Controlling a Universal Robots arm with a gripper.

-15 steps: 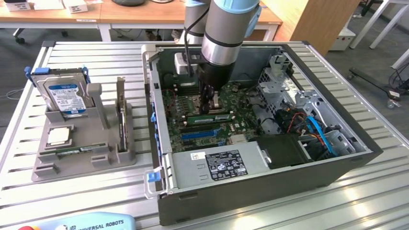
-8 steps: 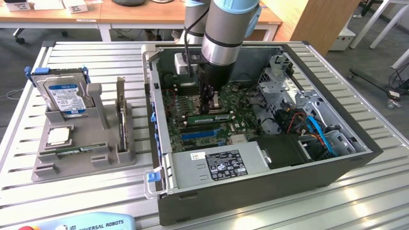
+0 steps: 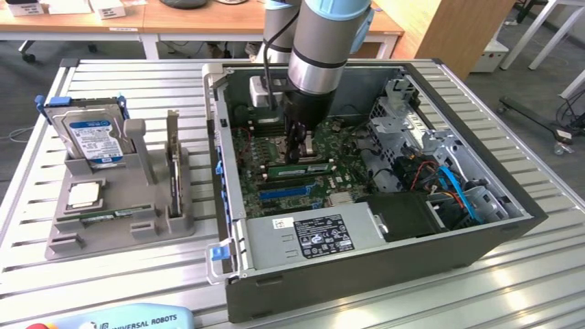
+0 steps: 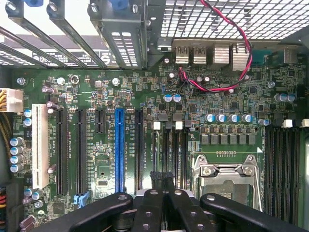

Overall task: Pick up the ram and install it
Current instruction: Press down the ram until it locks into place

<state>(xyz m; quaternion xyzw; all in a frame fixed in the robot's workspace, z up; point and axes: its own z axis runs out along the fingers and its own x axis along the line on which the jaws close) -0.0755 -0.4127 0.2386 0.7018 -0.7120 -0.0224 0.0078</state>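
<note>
Exterior view: I count one open PC case (image 3: pixel 240 171), one grey holder rack (image 3: pixel 137 226) on exterior view's left, one hard drive (image 3: pixel 90 137) upright in it, one square processor chip (image 3: pixel 84 195), one ram (image 3: pixel 105 218) lying in rack's front slot, one more ram stick (image 3: pixel 297 166) on motherboard. Arm vertical, gripper (image 3: pixel 300 147) down inside case, right over that stick.

Wrist view: gripper (image 4: pixel 162 181) fingers pressed together, nothing visibly held; one blue slot (image 4: pixel 119 150), one CPU socket (image 4: pixel 227 176) beneath.
</note>
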